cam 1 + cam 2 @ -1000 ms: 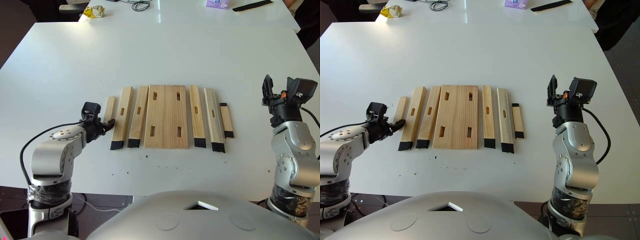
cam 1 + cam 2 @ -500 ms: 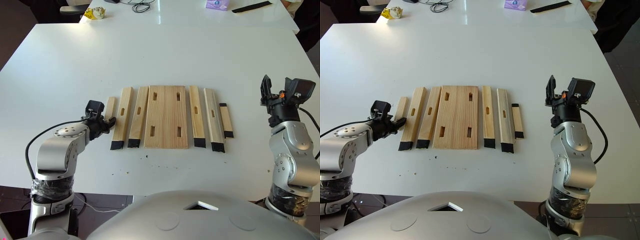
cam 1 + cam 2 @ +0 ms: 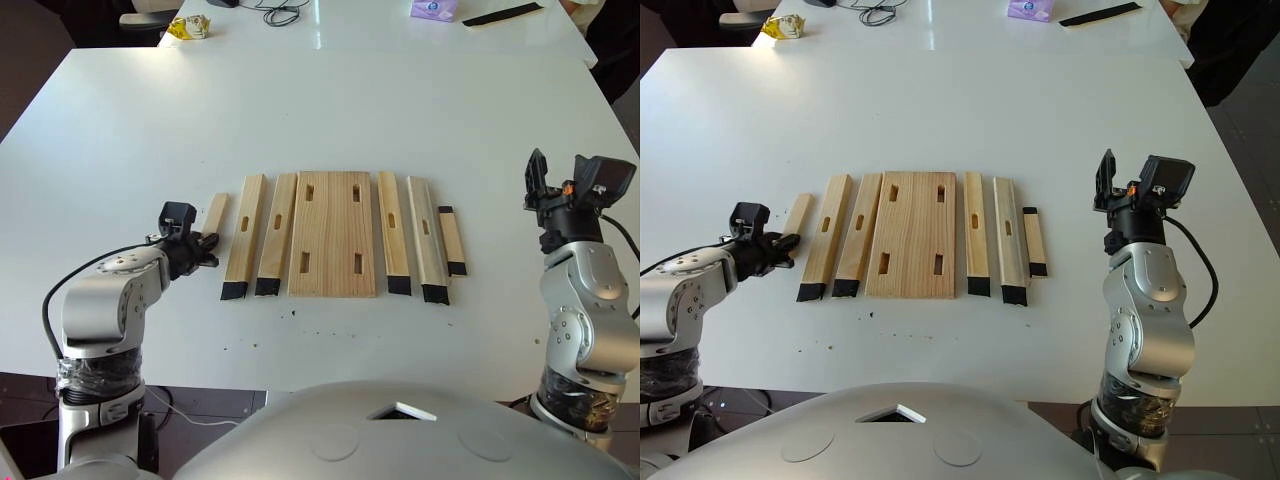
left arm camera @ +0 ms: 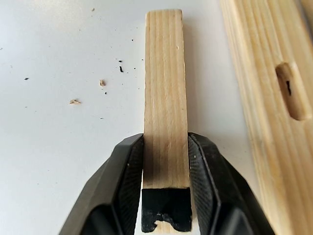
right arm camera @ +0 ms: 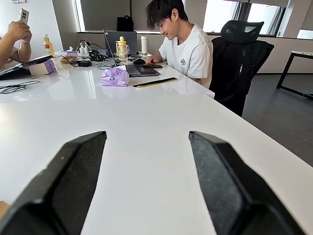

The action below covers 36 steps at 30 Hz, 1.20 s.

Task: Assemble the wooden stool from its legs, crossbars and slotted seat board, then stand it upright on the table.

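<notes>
- Pinching black-tipped end of short crossbar (image 4: 164, 73) with left tool (image 4: 166, 144); flat on desk (image 3: 320, 110), leftmost in row.
- Holding right tool (image 5: 146, 137) spread, raised right of row.
- Mid-row, flat: slotted seat board (image 3: 332, 232).

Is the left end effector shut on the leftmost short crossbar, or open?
Shut: the left end effector has both fingers against the sides of the short crossbar, which lies flat on the table.

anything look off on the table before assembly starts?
Nothing askew or broken: the parts lie flat in a tidy row. The only oddity is debris. Dark specks dot the table near the seat board, and wood crumbs lie beside the short crossbar in the left gripper.
</notes>
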Motion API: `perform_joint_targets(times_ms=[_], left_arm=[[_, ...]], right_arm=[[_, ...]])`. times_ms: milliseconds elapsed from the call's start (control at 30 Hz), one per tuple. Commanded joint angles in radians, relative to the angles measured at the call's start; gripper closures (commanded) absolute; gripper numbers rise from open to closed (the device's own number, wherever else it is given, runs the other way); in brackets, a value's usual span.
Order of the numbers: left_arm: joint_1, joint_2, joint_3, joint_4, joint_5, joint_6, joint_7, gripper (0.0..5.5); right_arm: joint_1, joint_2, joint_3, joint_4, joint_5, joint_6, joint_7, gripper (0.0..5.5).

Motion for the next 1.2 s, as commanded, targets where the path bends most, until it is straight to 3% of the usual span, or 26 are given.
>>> perform_joint_targets(times_ms=[33, 233, 400, 467, 600, 700, 767, 1000, 1200], left_arm=[[-0.033, -0.006, 0.013, 0.083, 0.030, 0.031, 0.032, 4.20], [-0.338, 0.006, 0.113, 0.149, -0.001, -0.092, 0.029, 4.20], [-0.550, -0.001, 0.117, 0.133, -0.075, -0.281, -0.074, 4.20], [-0.618, -0.065, 0.163, 0.113, -0.208, -0.244, -0.111, 4.20], [-0.754, -0.199, 0.270, 0.022, -0.734, -0.048, -0.118, 4.20], [-0.744, -0.208, 0.250, 0.000, -0.969, -0.032, -0.144, 4.20], [-0.692, -0.197, 0.209, -0.022, -1.010, -0.043, -0.211, 4.20], [-0.490, -0.105, 0.013, -0.142, -0.899, -0.143, -0.449, 4.20], [-0.448, -0.067, -0.073, -0.146, -0.800, -0.242, -0.509, 4.20]], right_arm=[[-0.022, -0.004, -0.014, 0.003, -0.001, 0.015, -0.004, 2.36], [-0.064, -0.035, -0.034, 0.006, 0.049, 0.012, 0.050, 2.36], [-0.182, -0.080, -0.148, 0.053, 0.310, 0.119, 0.169, 2.36], [-0.214, -0.110, -0.180, 0.069, 0.427, 0.160, 0.229, 2.36], [-0.290, -0.271, -0.192, 0.114, 0.713, 0.293, 0.469, 2.36], [-0.359, -0.363, -0.224, 0.173, 0.943, 0.397, 0.586, 2.36], [-0.419, -0.410, -0.193, 0.207, 1.019, 0.436, 0.657, 2.36], [-0.600, -0.519, -0.042, 0.332, 1.231, 0.603, 0.759, 2.36], [-0.663, -0.572, 0.006, 0.349, 1.324, 0.644, 0.768, 2.36]])
